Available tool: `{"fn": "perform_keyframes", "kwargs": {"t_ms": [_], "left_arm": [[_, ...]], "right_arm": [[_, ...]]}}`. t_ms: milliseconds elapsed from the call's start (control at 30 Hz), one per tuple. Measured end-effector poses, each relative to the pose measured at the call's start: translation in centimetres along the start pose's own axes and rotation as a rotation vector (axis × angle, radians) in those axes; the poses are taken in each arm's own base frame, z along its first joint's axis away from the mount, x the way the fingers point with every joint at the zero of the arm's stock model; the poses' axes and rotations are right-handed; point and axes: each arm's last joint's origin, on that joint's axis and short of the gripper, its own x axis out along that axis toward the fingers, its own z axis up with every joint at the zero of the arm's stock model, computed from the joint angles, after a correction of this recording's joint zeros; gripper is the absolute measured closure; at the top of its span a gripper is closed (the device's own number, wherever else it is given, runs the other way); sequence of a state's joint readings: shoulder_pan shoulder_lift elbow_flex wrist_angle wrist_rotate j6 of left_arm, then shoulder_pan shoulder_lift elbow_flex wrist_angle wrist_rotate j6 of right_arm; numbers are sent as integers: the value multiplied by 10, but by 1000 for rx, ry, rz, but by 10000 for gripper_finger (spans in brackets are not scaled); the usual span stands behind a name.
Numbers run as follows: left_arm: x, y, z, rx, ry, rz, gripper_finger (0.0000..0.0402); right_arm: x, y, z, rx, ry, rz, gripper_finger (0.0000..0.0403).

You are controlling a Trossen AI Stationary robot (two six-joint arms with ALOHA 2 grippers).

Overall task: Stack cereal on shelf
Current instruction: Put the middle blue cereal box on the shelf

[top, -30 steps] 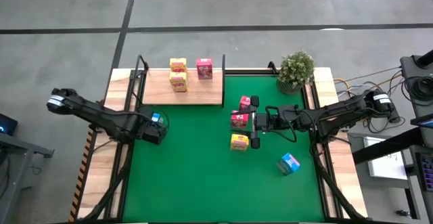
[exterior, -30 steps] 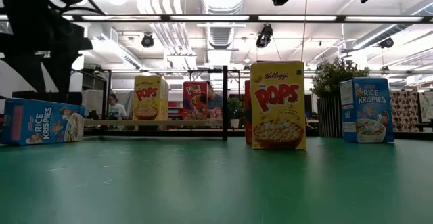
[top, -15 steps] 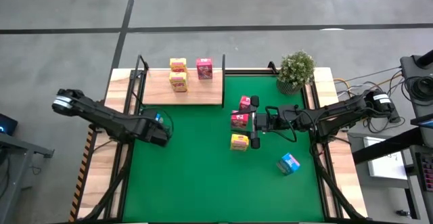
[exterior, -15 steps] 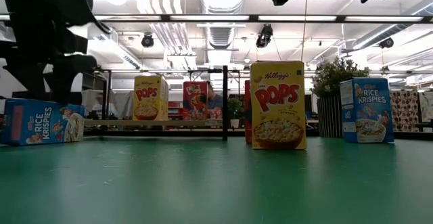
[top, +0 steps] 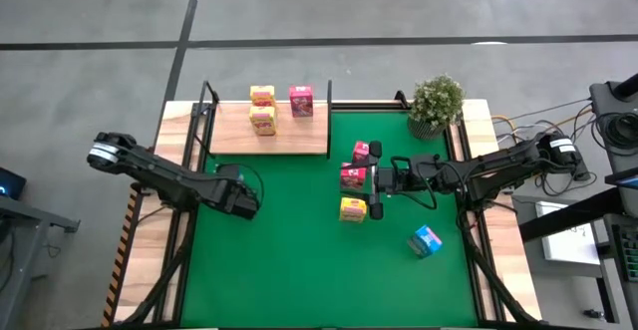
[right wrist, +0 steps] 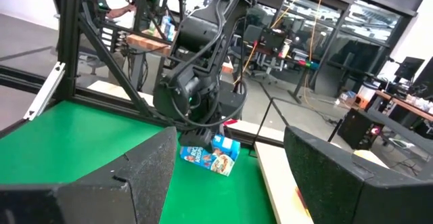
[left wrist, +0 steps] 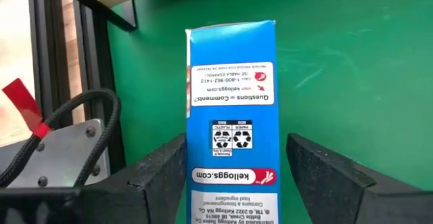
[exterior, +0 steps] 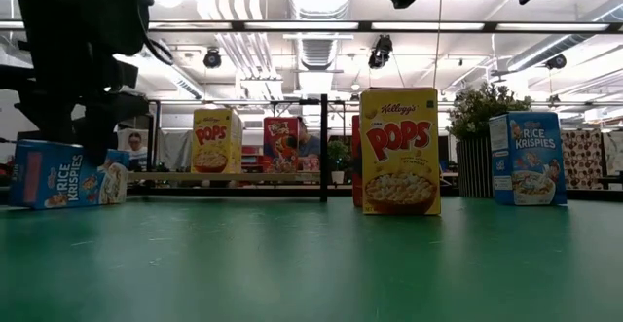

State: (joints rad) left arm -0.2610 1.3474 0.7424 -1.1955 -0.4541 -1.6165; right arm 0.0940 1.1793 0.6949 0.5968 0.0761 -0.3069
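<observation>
Since the earlier frames our left gripper [top: 245,200] has travelled rightward over the green mat [top: 299,260], and the blue Rice Krispies cereal box [left wrist: 231,116] beneath it has shifted a little along with it. In the left wrist view that box sits between our two dark fingers [left wrist: 159,173], which stand wide apart with a narrow gap showing on the right side, so we are not clamping it. In the low view the same box [exterior: 68,173] lies on its side at the mat's left edge.

Our right gripper [top: 372,185] hangs over the mat's right-centre, its fingers spread wide in its own wrist view and holding nothing. Just left of it stand two pink cardboard boxes [top: 353,176] and, nearer, a yellow Pops box [top: 352,209]. A second blue box [top: 427,240] stands upright, turned at an angle, toward the near right.

On the flat light-wood shelf with black posts [top: 234,136] at the far left stand two yellow boxes [top: 262,110] and one pink box [top: 301,101]. A small potted green plant [top: 437,104] sits at the far right corner.
</observation>
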Motion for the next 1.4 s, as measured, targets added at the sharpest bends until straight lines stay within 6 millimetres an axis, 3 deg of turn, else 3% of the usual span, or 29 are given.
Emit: {"fn": "perform_keyframes", "kwargs": {"t_ms": [500,700,800,933,1100,1267,1400], "left_arm": [[-5,-8,2,30,-7,-39,171],[0,-20,-1,70,-10,-75,171],[0,-38,-1,178,-40,-219,171],[-14,-69,6,331,-156,-452,171],[-38,-86,17,489,-288,-510,171],[-67,-83,6,715,-381,-586,171],[-75,-65,-13,730,-399,-650,171]], "right_arm": [[0,0,0,-8,2,0,140],[0,0,0,-8,3,0,140],[0,0,-1,-5,7,2,140],[0,0,0,-8,5,1,140],[-1,-1,1,-7,1,-1,140],[-1,0,1,-3,9,2,140],[-1,0,1,3,8,2,140]]}}
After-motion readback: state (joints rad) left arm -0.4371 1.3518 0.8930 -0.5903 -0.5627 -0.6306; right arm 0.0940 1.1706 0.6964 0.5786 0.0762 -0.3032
